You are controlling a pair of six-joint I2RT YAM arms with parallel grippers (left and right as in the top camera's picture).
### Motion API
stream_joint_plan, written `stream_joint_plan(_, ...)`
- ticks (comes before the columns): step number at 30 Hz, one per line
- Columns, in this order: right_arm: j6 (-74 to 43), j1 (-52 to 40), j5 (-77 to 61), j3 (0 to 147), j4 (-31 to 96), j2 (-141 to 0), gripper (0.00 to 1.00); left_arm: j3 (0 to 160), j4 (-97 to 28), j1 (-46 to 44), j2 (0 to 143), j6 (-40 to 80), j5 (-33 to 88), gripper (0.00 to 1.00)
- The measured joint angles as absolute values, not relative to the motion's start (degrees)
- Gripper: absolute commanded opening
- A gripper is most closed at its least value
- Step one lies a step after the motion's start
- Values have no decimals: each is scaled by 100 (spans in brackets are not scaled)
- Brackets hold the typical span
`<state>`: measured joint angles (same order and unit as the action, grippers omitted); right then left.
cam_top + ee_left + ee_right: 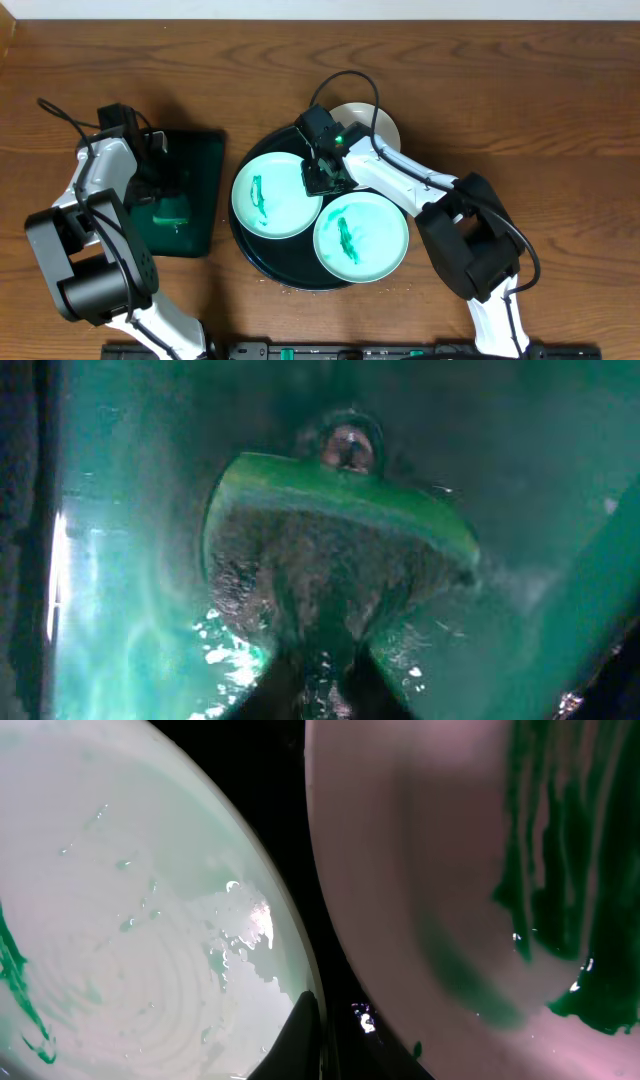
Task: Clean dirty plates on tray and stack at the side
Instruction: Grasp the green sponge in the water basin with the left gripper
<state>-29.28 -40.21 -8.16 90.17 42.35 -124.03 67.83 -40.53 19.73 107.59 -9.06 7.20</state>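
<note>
The round black tray (262, 268) holds two pale mint-green plates, one at the left (283, 213) and one at the front right (378, 250), each with a dark green smear. A white plate (384, 123) lies on the tray's back right edge, partly under the right arm. My right gripper (325, 180) is shut and low between the two mint plates. In the right wrist view its dark fingertip (303, 1040) sits at the left plate's (120, 920) rim, and the smeared plate (420, 870) is at the right. My left gripper (322, 665) is shut on a green-edged sponge (330, 550).
A smaller dark green rectangular tray (200, 160) lies left of the black tray, wet inside (120, 510), with the left arm over it. Bare wooden table surrounds both trays. Black tray surface (270, 800) shows between the two plates.
</note>
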Motion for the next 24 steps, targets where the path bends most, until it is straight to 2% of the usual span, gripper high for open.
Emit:
stream_joint_plan(6,-2928,-4021,-834,9017,4235,-12403,1,6829,-4193,1973,10772,-576,718,7)
stream_joint_plan(13,-2908,-3986,-919,9019,4235,-12409,1,6930,-4965,1973,10691,-309,720,7)
stream_joint_plan(24,-2696,-3841,-1258,9028,4244,-12431,1,6930,-5404,1970,9426,47,738,7)
